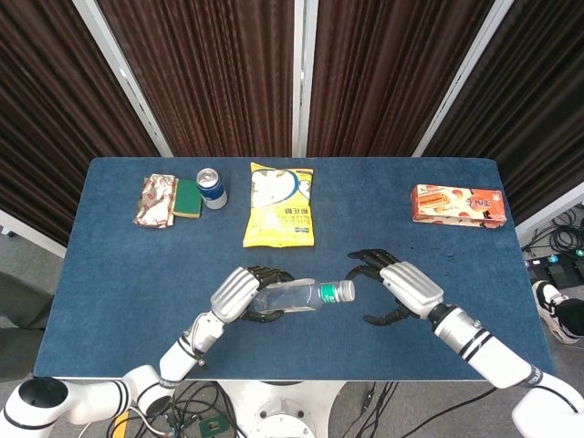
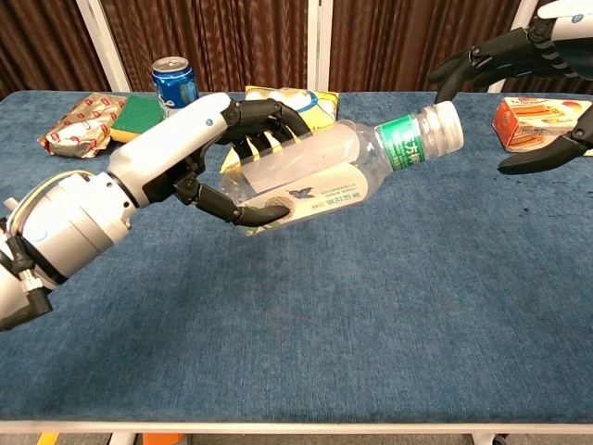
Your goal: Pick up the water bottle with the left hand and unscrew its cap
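My left hand (image 1: 241, 294) (image 2: 199, 153) grips a clear water bottle (image 1: 297, 297) (image 2: 324, 181) around its body, lifted off the blue table (image 1: 137, 265) and lying nearly level, its neck pointing right. The green neck label and white cap (image 1: 346, 290) (image 2: 447, 125) face my right hand (image 1: 401, 288) (image 2: 519, 83). That hand hangs open just right of the cap, fingers spread above and thumb below, a small gap between it and the cap.
A yellow snack bag (image 1: 281, 204) lies behind the bottle at mid table. At the back left are a blue can (image 1: 212, 188), a green sponge (image 1: 188, 198) and a brown wrapped packet (image 1: 156, 201). An orange biscuit box (image 1: 458, 204) sits back right.
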### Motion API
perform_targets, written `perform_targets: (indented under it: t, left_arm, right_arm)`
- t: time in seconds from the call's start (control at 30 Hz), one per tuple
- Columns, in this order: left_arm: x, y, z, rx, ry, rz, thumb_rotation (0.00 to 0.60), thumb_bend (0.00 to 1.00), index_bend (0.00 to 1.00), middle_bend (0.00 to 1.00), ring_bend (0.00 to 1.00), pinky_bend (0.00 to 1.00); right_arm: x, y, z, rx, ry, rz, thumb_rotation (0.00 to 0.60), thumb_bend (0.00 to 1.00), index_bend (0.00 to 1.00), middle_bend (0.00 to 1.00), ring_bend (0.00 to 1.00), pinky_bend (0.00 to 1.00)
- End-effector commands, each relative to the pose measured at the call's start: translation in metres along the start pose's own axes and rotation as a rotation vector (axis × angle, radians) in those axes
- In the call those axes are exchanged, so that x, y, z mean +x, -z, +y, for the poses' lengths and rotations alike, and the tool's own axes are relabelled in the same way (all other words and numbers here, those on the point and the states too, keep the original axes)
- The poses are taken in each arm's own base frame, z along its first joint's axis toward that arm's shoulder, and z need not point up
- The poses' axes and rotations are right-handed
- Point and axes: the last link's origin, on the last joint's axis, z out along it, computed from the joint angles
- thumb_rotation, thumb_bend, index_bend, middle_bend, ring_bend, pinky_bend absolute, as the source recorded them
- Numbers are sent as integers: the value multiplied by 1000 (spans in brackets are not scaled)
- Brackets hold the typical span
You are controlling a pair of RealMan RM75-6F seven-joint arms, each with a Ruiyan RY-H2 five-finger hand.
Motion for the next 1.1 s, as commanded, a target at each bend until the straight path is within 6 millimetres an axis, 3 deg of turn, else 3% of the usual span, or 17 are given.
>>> perform_targets:
  t: [0.03,0.77,1.1]
  left_arm:
    - [0,0,0,1,-2,-4,600,350,484,488,448,512]
    - [-4,0,3,-1,32,11,600,350,483,487,448,512]
    - [0,-2,2,-8,23,26,600,349,483,487,448,511]
  right_arm:
    - [0,0,0,3,-1,2,600,101,272,61,0,0]
    - [8,2,-2,16,0,41,600,101,272,61,0,0]
    - [2,2,2,-15,6,5,600,101,272,61,0,0]
